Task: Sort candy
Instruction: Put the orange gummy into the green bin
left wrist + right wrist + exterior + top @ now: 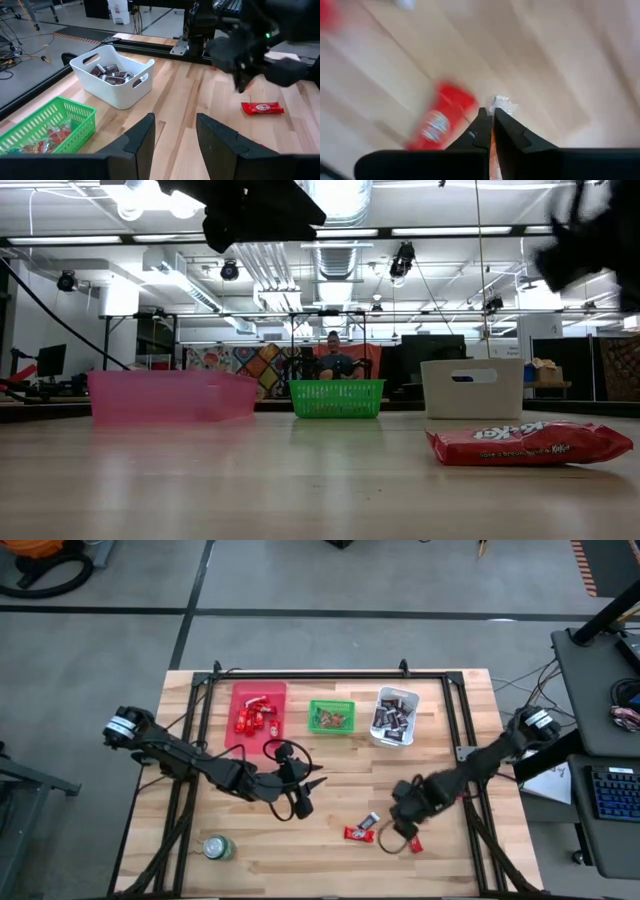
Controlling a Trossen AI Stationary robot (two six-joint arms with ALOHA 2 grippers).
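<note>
Loose candy lies on the wooden table's near right: a red bar [357,834], a dark brown-and-silver piece [371,822] and another red bar [413,845]. My right gripper [402,817] hangs over them, pointing down, shut on a small candy [498,104] with a silver crimped end and orange showing between the fingers. A red bar [440,124] lies on the table below it. My left gripper [175,137] waits open and holding nothing over the table's middle [310,785], pointing toward the right. My right gripper pinches the small candy between its two fingertips, coming from above and pointing down. Only the silver crimped end [500,103] sticks out past the tips, and an orange strip [492,145] shows between the fingers. The fingers hide the rest.
Along the far side stand a pink tray [258,692] with red candy, a green basket [331,704] and a white bin [398,696] with dark candy. A round green can [218,848] stands near the front left. A black frame [300,678] borders the work area.
</note>
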